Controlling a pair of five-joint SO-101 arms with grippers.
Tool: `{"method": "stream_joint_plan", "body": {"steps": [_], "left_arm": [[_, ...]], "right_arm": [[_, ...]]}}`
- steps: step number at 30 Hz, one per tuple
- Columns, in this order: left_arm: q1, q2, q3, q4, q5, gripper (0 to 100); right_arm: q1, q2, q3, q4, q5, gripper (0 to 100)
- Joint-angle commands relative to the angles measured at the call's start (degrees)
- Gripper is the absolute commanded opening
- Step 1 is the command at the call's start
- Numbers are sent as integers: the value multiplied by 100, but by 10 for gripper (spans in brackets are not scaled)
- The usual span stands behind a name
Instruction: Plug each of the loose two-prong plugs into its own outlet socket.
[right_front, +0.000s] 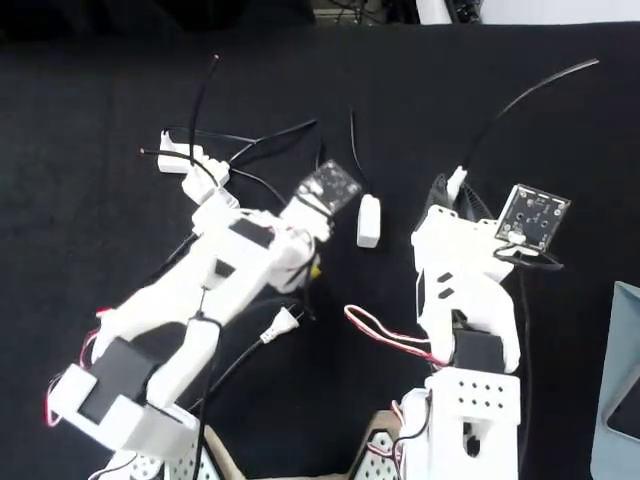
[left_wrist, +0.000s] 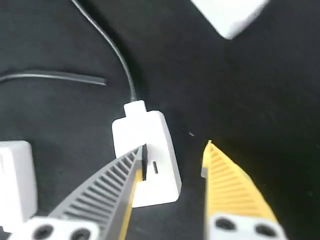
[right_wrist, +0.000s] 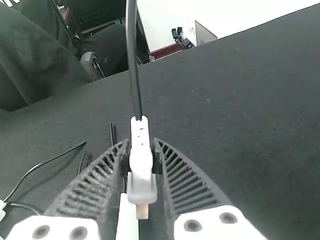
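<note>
Black cloth (right_front: 100, 80) covers the table, and a white middle socket (right_front: 368, 220) lies on it between the two arms, a thin cord running from its far end.

To the right-arm side of the middle socket, close by but not touching it, the right gripper (right_wrist: 141, 142) is clenched on a white plug (right_wrist: 141, 170). Both ribbed fingers press its sides, and its black cord (right_wrist: 133, 60) rises out of the top. In the high view this plug (right_front: 457, 183) sits at about the same depth on the table as the middle socket.

The left gripper (left_wrist: 174, 147) is released, jaws part open. A white slotted socket (left_wrist: 155, 150) with two slots in its face lies on the cloth between them. The grey finger (left_wrist: 100, 195) has its tip against the slotted face, and the yellow finger (left_wrist: 230, 185) stands apart on the other side. I cannot tell whether this is the middle socket.

A loose plug (right_front: 285, 322) on a black cord lies nearer the arms' bases than the middle socket, on the left-arm side. A far socket (right_front: 178, 155) sits well apart from the middle socket on that same side, among several black cords.
</note>
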Motion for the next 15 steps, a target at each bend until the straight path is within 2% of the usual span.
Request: {"method": "stream_joint_plan", "body": {"steps": [1, 15], "left_arm": [[-444, 290, -312, -70, -97, 184], [-453, 290, -532, 615, -62, 159]], "right_arm": [[53, -48, -48, -141, -35, 11], [53, -48, -48, -141, -35, 11]]}}
